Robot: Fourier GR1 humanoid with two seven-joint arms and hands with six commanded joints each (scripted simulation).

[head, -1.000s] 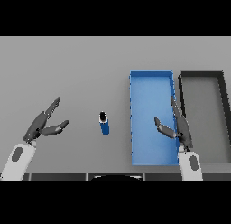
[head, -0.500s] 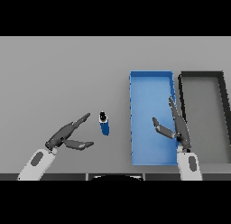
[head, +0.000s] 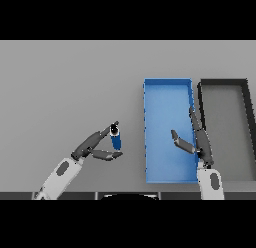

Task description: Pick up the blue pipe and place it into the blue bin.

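**Left hand at the blue pipe, bins off to its right**

You are looking at a short blue pipe (head: 116, 137) with a dark cap at its top end, standing upright on the table. It sits right at the fingertips of the left hand (head: 93, 146): the longer fingers reach up to the pipe's capped end and appear to touch it, while the thumb stretches out flat on the near side of the pipe. The hand is spread, fingers nearly straight, not closed round anything. Whether the thumb meets the pipe you cannot tell from here.

The surface is a plain grey table (head: 65, 87), even in tone, with nothing else lying on the side where the left hand works. No room shows beyond the table edge.

To the right of the left hand, past a strip of bare table, stands the blue bin (head: 167, 83), a long shallow tray with a raised rim, its inside bare. The pipe stands just outside its left wall, apart from it. Just beside the bin's right wall is a dark grey bin (head: 223, 82) of like shape.

The right hand (head: 199, 140) hangs over the blue bin's right rim, fingers straight and thumb held out toward the pipe side, holding nothing.
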